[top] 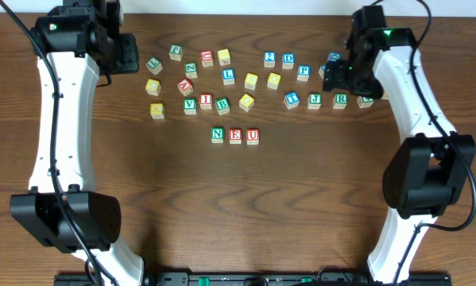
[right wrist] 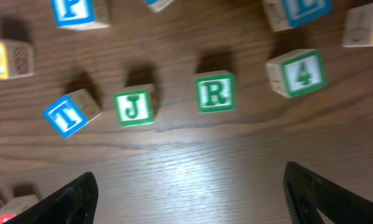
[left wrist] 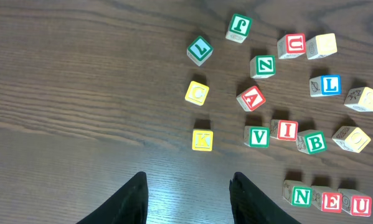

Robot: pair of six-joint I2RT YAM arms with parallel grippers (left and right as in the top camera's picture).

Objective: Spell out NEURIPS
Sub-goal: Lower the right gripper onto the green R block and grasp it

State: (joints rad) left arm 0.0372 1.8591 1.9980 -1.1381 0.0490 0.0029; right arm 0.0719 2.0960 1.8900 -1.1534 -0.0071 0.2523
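Note:
Green N (top: 217, 134), red E (top: 235, 136) and red U (top: 253, 136) stand in a row at mid-table, also visible as N (left wrist: 301, 195), E (left wrist: 331, 201), U (left wrist: 360, 205). The green R (right wrist: 215, 93) lies just ahead of my right gripper (right wrist: 189, 186), which is wide open and empty, hovering over the right cluster (top: 342, 78). Red I (top: 206, 100) sits in the left cluster, and blue P (top: 303, 71) lies up right. My left gripper (left wrist: 187, 190) is open with nothing between its fingers, at the far left (top: 126, 54).
Green J (right wrist: 134, 106), blue T (right wrist: 65, 116) and green 4 (right wrist: 301, 73) flank the R. Yellow K (left wrist: 202, 140), green V (left wrist: 259, 136), green B (left wrist: 314, 142) and red A (left wrist: 253, 98) lie ahead of the left gripper. More cubes are scattered along the table's back.

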